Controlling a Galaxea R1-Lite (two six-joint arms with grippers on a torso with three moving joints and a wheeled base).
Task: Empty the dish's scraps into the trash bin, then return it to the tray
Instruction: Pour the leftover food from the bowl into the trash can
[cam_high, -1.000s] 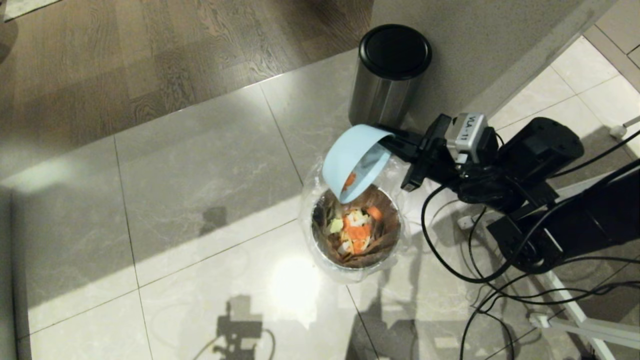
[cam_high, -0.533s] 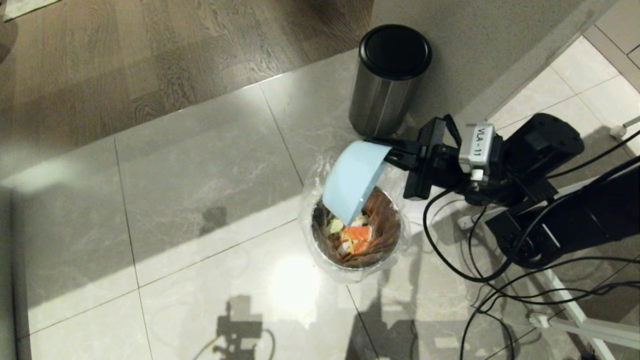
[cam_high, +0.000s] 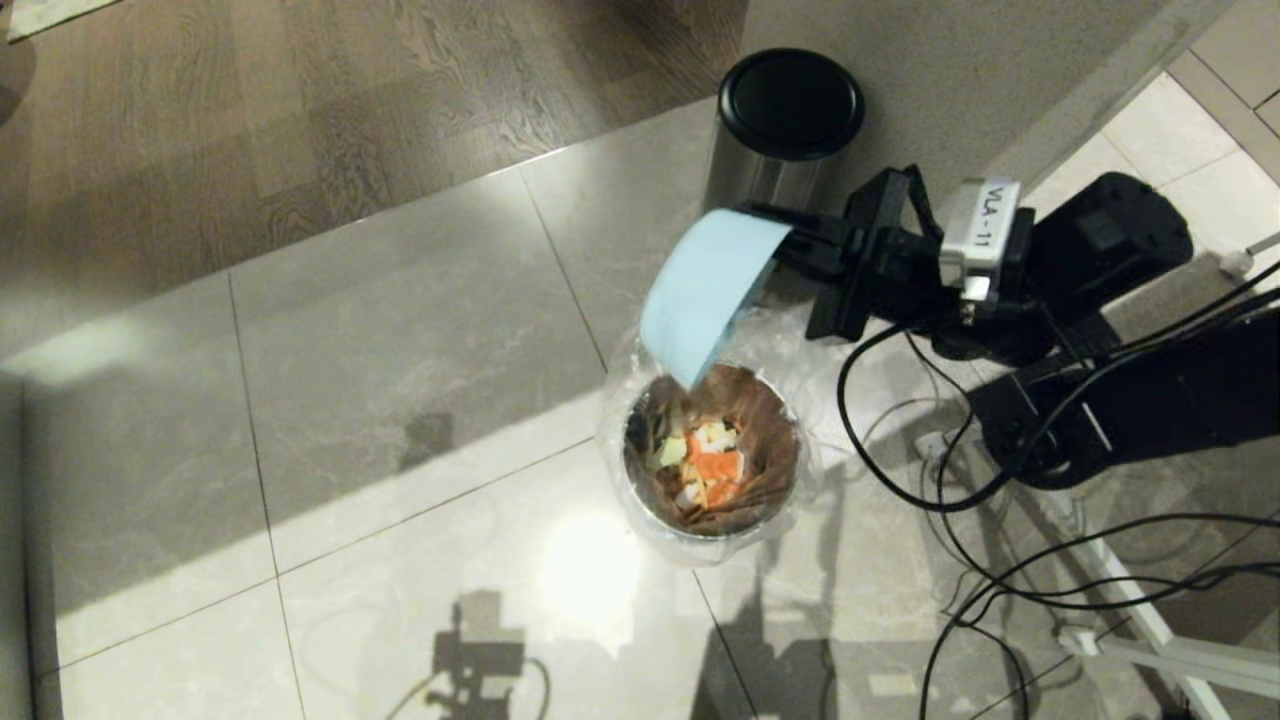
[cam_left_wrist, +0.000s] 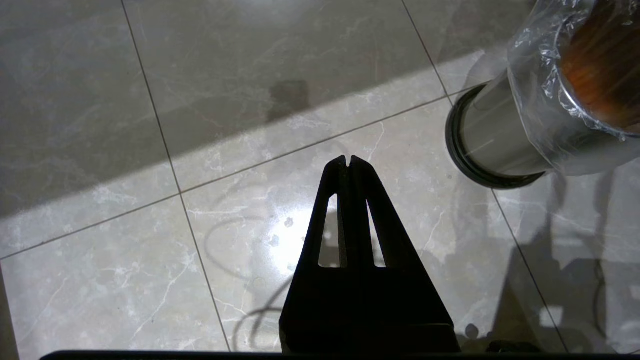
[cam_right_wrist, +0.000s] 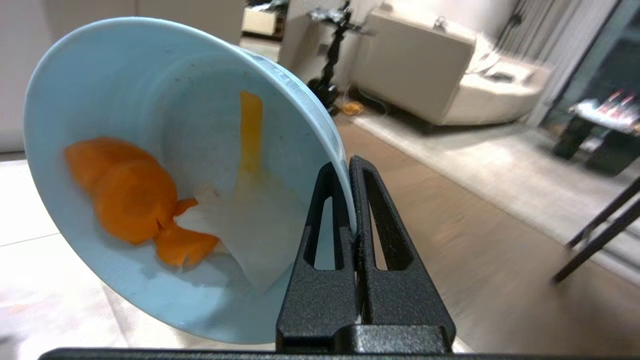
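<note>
Since a second ago the right gripper (cam_right_wrist: 348, 165) has tipped the dish (cam_high: 705, 293) further, still clamped on its rim above the trash bin (cam_high: 712, 465). Smooth pale-blue bowl, orange scraps (cam_right_wrist: 131, 197) clinging inside. Left gripper (cam_left_wrist: 348, 161) pinched together.

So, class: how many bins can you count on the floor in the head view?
2. The trash bin, lined with a clear bag, stands on the tiles below the tilted dish. The steel bin with a black lid stands behind it, by the wall. None seem hidden.

Two bins (cam_high: 712, 455), one dish (cam_high: 705, 295).
</note>
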